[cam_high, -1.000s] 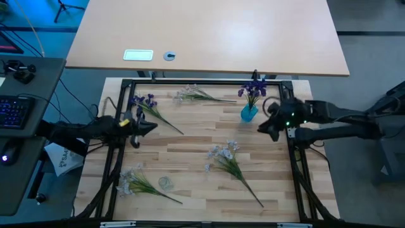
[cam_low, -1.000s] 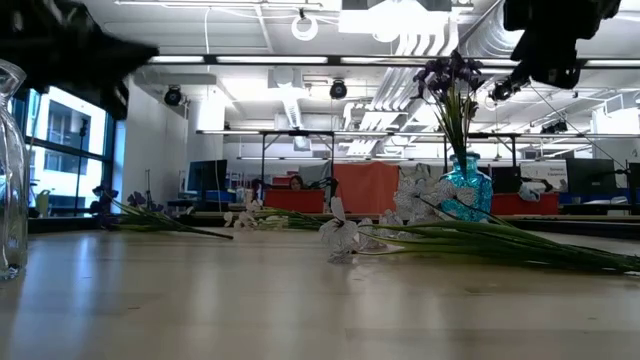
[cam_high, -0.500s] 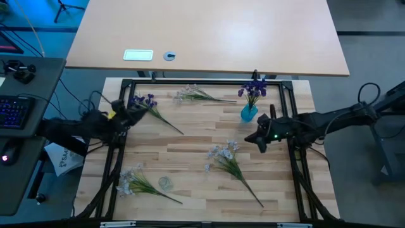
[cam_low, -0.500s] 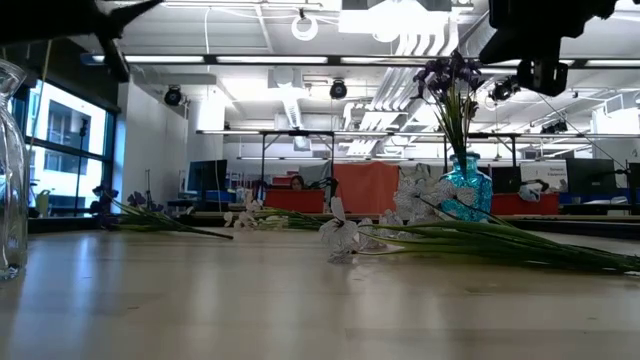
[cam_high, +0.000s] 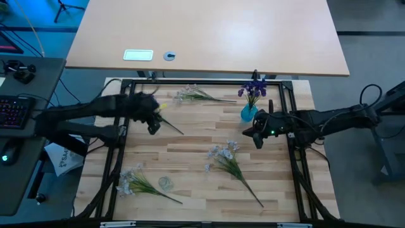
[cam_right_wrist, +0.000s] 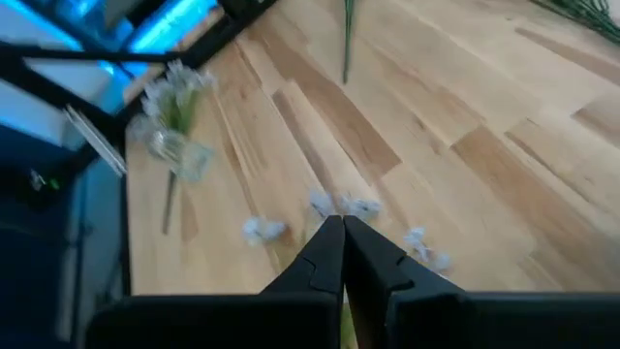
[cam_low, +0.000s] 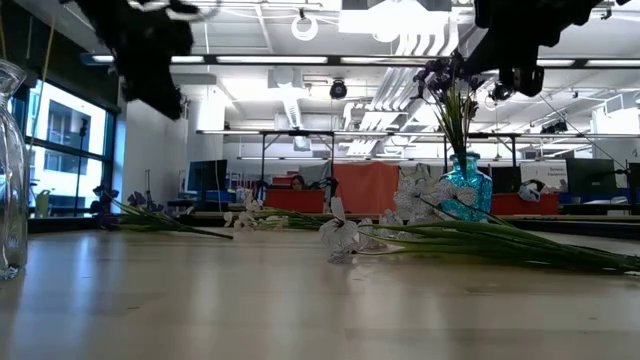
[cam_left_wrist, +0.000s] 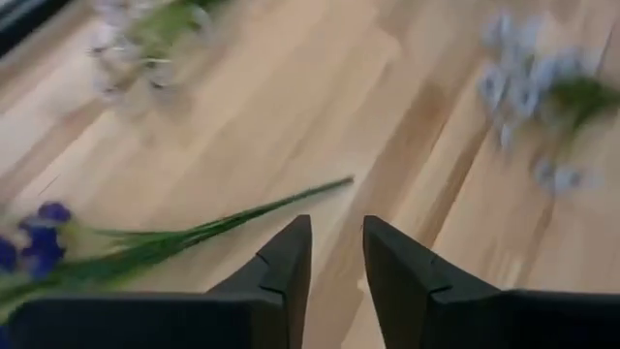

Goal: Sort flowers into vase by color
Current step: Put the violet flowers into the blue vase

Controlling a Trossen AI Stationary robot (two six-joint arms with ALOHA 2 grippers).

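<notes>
A purple-bloomed flower (cam_left_wrist: 242,215) lies flat at the far left of the table, its stem (cam_high: 173,126) pointing toward the middle. My left gripper (cam_left_wrist: 336,237) hovers partly open high above that stem, tipped downward. Purple blooms (cam_high: 254,88) stand in the blue vase (cam_high: 249,113) at the far right. Pale flowers lie at the far edge (cam_high: 195,95), in the middle (cam_high: 224,158) and near left (cam_high: 136,183), the last beside a clear vase (cam_high: 164,183). My right gripper (cam_high: 255,138) is shut and in the air over the middle pale flower (cam_right_wrist: 339,206).
A black frame (cam_high: 202,82) runs around the wooden table top. A larger bare table (cam_high: 209,38) stands beyond the far edge. In the low view the clear vase (cam_low: 8,170) stands at the left and the blue vase (cam_low: 466,190) at the right, with open board between them.
My left gripper has come down, swung toward the table's far edge and then right over the purple flower, tipping from near level to pointing steeply down. My right gripper has moved toward the table's left. No flower has moved.
</notes>
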